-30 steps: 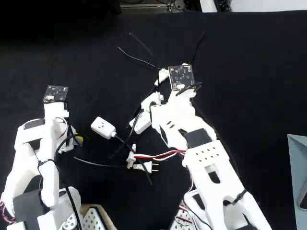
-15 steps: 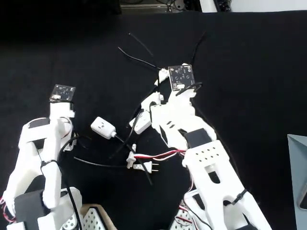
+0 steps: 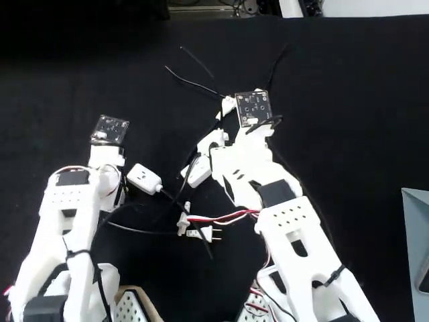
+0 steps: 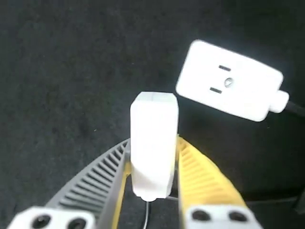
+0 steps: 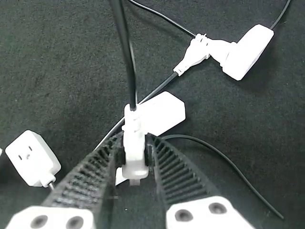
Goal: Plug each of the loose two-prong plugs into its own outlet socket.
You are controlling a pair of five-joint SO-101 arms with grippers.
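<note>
My left gripper is shut on a white socket block, held just short of a white outlet socket whose two slots face the camera. In the high view that socket lies right beside the left arm's wrist. My right gripper is shut on a white plug with a black cord, right over another white socket block, which in the high view lies at the table's middle. A loose two-prong plug lies nearer the front.
Another socket with a plug joined to it lies farther off. Black cords trail across the black cloth. A grey box edge stands at the right, and a perforated base at the front.
The left arm has swung to the right, bringing its socket block close to the socket beside its wrist. The right arm has kept still.
</note>
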